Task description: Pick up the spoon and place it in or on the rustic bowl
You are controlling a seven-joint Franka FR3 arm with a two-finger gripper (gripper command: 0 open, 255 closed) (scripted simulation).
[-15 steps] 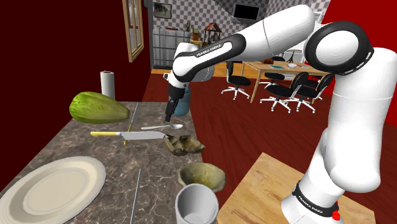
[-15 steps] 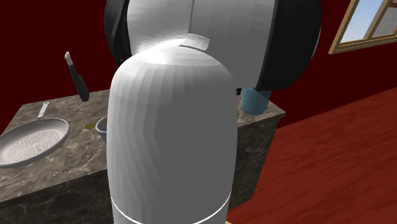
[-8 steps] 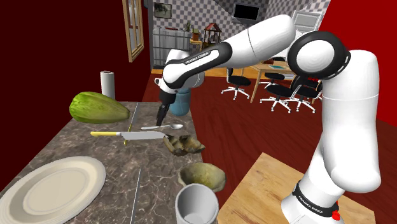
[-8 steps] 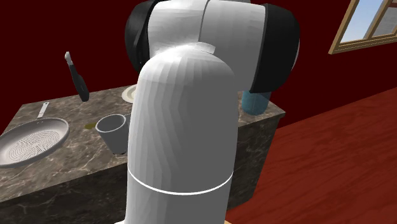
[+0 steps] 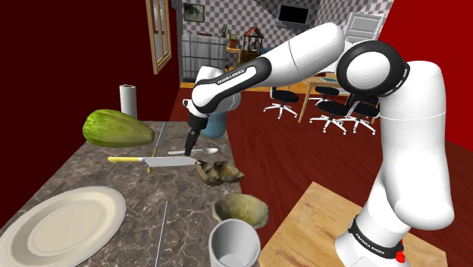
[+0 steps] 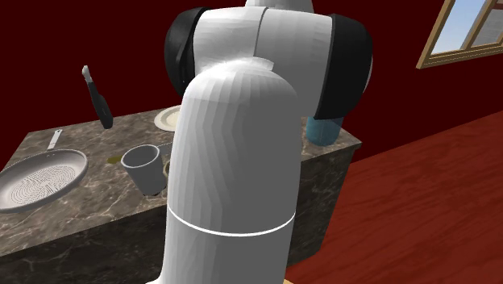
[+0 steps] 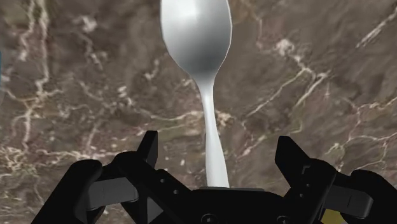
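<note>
A shiny grey spoon [image 5: 195, 152] lies flat on the marble counter [image 5: 91, 171], its bowl toward the shoulder view's right. My black gripper [image 5: 189, 145] hangs just over its handle end. In the wrist view the gripper [image 7: 216, 167] is open. The spoon's handle [image 7: 213, 143] runs down the middle between the fingers [image 7: 147, 151], which stand apart from it. A rough brown-grey bowl [image 5: 220, 172] sits just in front of the spoon. An olive-green bowl [image 5: 241, 209] is nearer the stand.
A yellow-handled knife [image 5: 140, 160] lies beside the spoon. A green melon [image 5: 117, 129] and paper roll [image 5: 129, 99] stand at the back, with a blue jar [image 5: 217, 124] behind the arm. A white plate [image 5: 64, 220] and a pale cup [image 5: 233, 244] are in front.
The arm has swung toward the shoulder view's left, and the gripper has come down over the spoon's handle end. The fingers stayed open; the spoon has not moved.
</note>
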